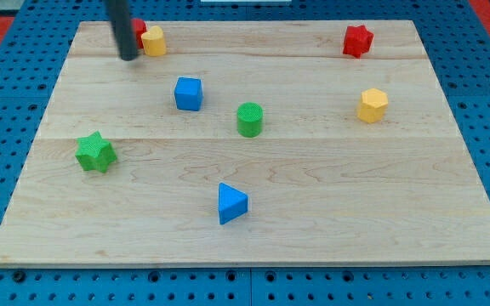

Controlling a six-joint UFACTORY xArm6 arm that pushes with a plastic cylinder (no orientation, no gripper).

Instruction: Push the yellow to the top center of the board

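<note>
My tip (128, 58) rests on the bench (253, 246) near its top-left corner, with no fingers to release or clench, the yellow block (153, 41) just to its right, a red block (139, 28) half hidden behind the rod, and another yellow block (372, 104) far right.

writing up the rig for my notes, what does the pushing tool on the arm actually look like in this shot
Only my rod shows: a straight, smooth, dark cylinder, near black, entering from the view's top edge and ending at my tip. It shows no cables, markings or jaws, and the arm above is out of frame.
</note>
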